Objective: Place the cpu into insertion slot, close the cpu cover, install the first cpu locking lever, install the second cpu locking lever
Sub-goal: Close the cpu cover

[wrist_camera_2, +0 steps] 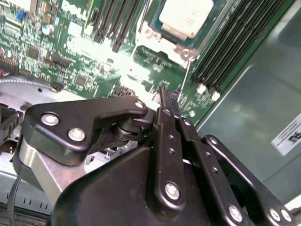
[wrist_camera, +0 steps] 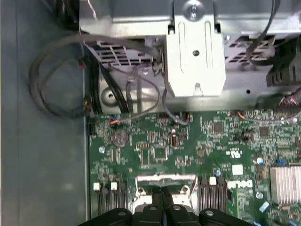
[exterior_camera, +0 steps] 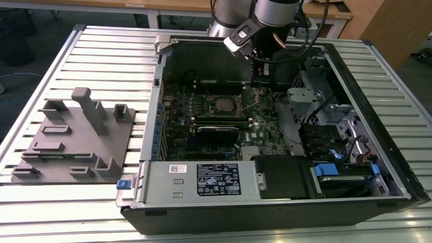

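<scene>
The second wrist view looks past the gripper [wrist_camera_2: 163, 94] to the cpu [wrist_camera_2: 186, 16], whose pale metal top lies flat in the insertion slot [exterior_camera: 210, 107]. The cpu cover [wrist_camera_2: 157, 41] appears to lie as a silvery frame around it. The slot sits near the middle of the motherboard [wrist_camera: 160, 141], between banks of memory slots [wrist_camera_2: 235, 42]. The jaws are pressed together and nothing can be seen between them. Their tips hang just above the board, near the corner of the slot on the exterior view's right. A thin wire locking lever [wrist_camera_2: 186, 75] runs from that corner toward the tips; whether they touch it cannot be told.

The cpu is probably light, thin and rigid, with a smooth lid that offers little friction and a delicate underside, so it is best taken by two opposite edges and never pressed from above. The cover is likely stiff sheet metal on a hinge. The lever is likely springy wire, best caught at its free end.

The exterior view adds the whole computer case [exterior_camera: 378, 101], lying open on the slatted table [exterior_camera: 101, 45]. A grey fixture block [exterior_camera: 74, 142] stands toward the table's edge at that view's left. The first wrist view looks over the shut jaws to the board's far edge, a coin battery [wrist_camera: 121, 137], a metal bracket [wrist_camera: 195, 52] and looped cables [wrist_camera: 51, 61].
</scene>
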Robot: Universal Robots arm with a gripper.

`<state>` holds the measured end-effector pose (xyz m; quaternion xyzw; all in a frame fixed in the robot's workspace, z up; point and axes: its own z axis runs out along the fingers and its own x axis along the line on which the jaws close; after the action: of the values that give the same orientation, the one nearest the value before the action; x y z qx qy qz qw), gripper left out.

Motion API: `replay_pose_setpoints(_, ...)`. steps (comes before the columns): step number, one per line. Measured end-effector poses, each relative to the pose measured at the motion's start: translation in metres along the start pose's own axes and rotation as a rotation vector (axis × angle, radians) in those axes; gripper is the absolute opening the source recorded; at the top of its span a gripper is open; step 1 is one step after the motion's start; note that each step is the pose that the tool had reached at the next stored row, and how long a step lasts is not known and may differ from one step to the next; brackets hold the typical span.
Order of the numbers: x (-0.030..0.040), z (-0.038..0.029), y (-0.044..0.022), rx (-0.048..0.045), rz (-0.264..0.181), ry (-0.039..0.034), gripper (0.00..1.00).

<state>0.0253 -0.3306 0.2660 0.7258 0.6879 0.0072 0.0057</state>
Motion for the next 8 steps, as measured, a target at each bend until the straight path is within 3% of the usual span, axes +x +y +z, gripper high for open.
replay_pose_setpoints(8, 0.0038, 0.0014, 0.0169, -0.0001, 0.000, 0.0002, 0.10)
